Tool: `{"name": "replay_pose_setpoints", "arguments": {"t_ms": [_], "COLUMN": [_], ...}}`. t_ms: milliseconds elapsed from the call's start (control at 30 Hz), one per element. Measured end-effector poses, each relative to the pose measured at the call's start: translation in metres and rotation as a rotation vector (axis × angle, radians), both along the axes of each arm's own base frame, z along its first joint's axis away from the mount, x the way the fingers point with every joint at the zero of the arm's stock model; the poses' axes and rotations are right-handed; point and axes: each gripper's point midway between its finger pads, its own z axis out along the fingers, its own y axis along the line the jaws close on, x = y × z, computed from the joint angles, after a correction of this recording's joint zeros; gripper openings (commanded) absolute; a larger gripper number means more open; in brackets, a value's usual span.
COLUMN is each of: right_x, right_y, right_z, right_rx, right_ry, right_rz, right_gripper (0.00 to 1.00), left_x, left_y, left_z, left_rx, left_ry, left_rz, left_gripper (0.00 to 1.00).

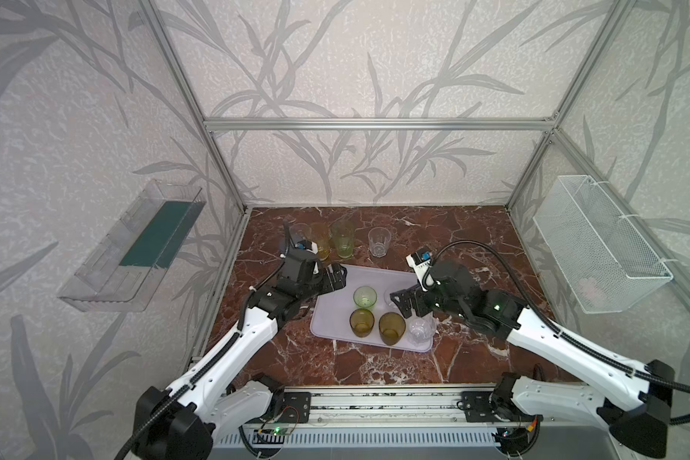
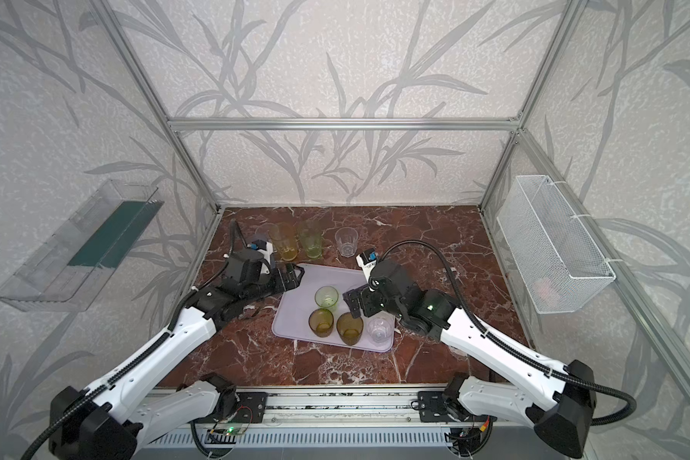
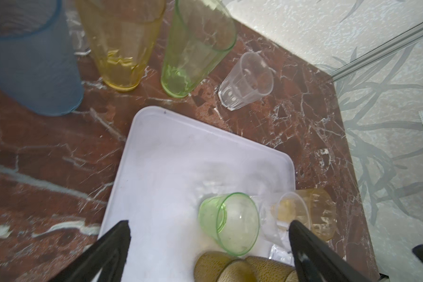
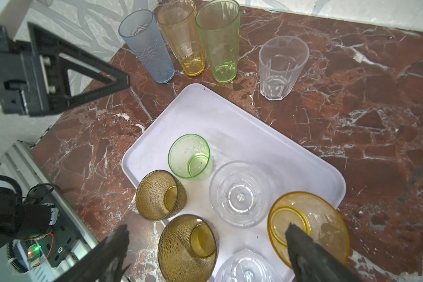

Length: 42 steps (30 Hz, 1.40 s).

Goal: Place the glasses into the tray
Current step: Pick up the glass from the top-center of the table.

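Tray (image 4: 230, 122) holds six short glasses (image 4: 189, 156); left gripper (image 1: 337, 278) and right gripper (image 1: 398, 304) hover wide open, empty.

the tray (image 4: 230, 119) lies mid-worktop (image 4: 352, 109). 6 glasses (image 4: 239, 193) stand close together in its near part. behind it, on the worktop, 3 tall glasses (image 4: 181, 36) stand in a row, with 1 short glass (image 4: 279, 66) to their right.

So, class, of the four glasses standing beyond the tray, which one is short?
The clear tumbler, apart from the row; the blue glass, yellow glass and green glass are tall.
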Motion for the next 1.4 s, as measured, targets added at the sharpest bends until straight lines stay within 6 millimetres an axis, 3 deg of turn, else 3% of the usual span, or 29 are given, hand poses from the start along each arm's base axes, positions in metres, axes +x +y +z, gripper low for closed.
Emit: {"name": "replay_pose_setpoints", "arguments": {"t_ms": [200, 633, 867, 1200, 1400], "right_x": [-0.010, -0.019, -0.028, -0.035, -0.038], "right_y": [-0.025, -0.054, -0.064, -0.074, -0.077], "right_z": [0.000, -0.022, -0.035, -0.039, -0.054], "right_rx": [0.098, 0.181, 0.235, 0.300, 0.308], "right_ry": [0.011, 0.078, 0.120, 0.140, 0.179], "right_rz": [-0.026, -0.103, -0.114, -0.138, -0.160], "right_gripper": [0.99, 0.99, 0.99, 0.99, 0.99], "left_x": [0.026, 0.068, 0.084, 0.116, 0.134], "left_y": [-0.032, -0.092, -0.112, -0.137, -0.150], "left_z": [0.017, 0.008, 0.009, 0.016, 0.017], "left_rx": [0.017, 0.085, 0.117, 0.163, 0.219], "left_ry": [-0.032, -0.012, -0.019, -0.044, -0.055], "left_rz": [-0.070, -0.196, -0.231, -0.255, -0.269], "left_gripper": [0.99, 0.96, 0.94, 0.86, 0.84]}}
